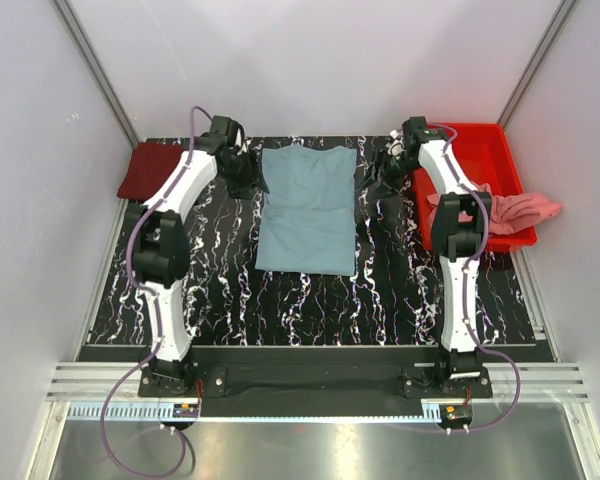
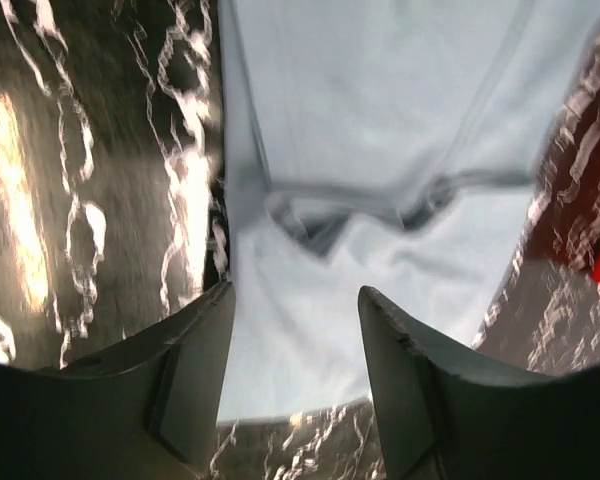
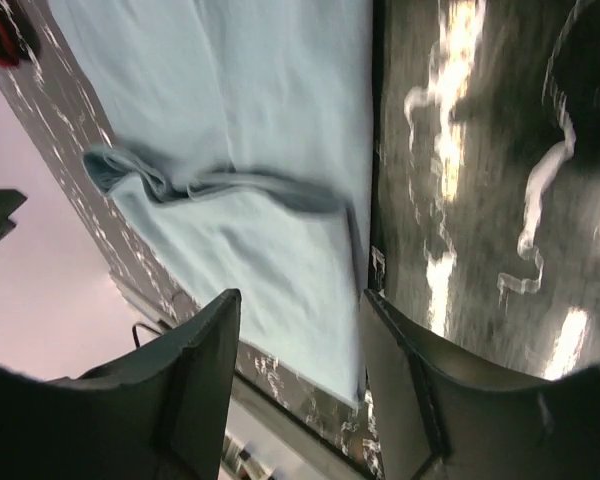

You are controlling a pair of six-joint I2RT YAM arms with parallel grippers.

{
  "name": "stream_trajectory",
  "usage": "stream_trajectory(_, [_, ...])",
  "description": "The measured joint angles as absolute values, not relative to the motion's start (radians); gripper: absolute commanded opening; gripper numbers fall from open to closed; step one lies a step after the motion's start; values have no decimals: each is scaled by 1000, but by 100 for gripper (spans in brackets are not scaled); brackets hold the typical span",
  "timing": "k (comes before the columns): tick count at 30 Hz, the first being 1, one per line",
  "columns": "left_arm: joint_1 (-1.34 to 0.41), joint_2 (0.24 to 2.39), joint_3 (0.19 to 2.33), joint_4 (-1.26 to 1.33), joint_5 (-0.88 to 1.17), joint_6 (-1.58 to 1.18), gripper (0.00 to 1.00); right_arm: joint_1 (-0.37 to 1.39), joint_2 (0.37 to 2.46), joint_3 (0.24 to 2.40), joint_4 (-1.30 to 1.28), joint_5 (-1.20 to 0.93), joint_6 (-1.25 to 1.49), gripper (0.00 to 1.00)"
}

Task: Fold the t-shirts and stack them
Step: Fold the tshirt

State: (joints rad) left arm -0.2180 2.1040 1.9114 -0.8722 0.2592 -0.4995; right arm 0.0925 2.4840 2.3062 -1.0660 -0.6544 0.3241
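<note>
Dusty grey-blue cloth t-shirt (image 1: 308, 208) lies flat mid black marbled bench (image 1: 400, 300), sleeves tucked in, collar end far. Left fingers (image 2: 195, 375) and right fingers (image 3: 195, 385) are half open and empty, one at each far corner. Step looks like the lengthwise fold: pinch both corners through all layers, lift evenly, lay onto the near hem. Wrist views show the rumpled collar seam. The top and right wrist views show the dark maroon shirt (image 1: 150, 168) far left, and only the top view shows the salmon pink shirt (image 1: 528, 208) draped over the red plastic tray (image 1: 480, 145).
</note>
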Motion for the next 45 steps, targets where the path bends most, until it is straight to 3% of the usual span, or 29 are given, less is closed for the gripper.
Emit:
stream_trajectory(3, [-228, 1951, 1732, -810, 314, -492, 49, 106, 2366, 2138, -1037, -637, 325, 53])
stream_trajectory(4, [-235, 1908, 1671, -774, 339, -493, 47, 119, 2324, 2074, -1026, -638, 330, 41])
stream_trajectory(8, [-266, 1872, 1532, -657, 453, -524, 40, 226, 2189, 1811, -873, -695, 393, 13])
stream_trajectory(13, [-258, 2029, 1557, -583, 536, -559, 37, 333, 2158, 1576, -724, -789, 461, 11])
stream_trajectory(20, [-203, 2262, 1771, -579, 568, -580, 38, 297, 2157, 1414, -683, -805, 410, 11])
stream_trajectory(24, [-200, 2307, 1824, -583, 568, -556, 43, 275, 2155, 1358, -675, -805, 379, 12])
stream_trajectory(27, [-205, 2299, 1822, -604, 562, -524, 51, 273, 2155, 1371, -701, -794, 351, 18])
stream_trajectory(28, [-205, 2283, 1809, -607, 556, -513, 53, 273, 2153, 1382, -718, -784, 338, 29])
stream_trajectory(30, [-209, 2215, 1748, -627, 536, -492, 60, 273, 2147, 1406, -755, -758, 311, 36])
stream_trajectory(36, [-212, 1792, 1505, -675, 446, -422, 73, 272, 2004, 1425, -868, -625, 230, 62])
stream_trajectory(40, [-212, 1588, 1345, -625, 449, -413, 75, 272, 1899, 1361, -853, -582, 228, 69])
stream_trajectory(45, [-215, 1563, 1066, -553, 455, -480, 76, 272, 1843, 1161, -714, -592, 319, 72])
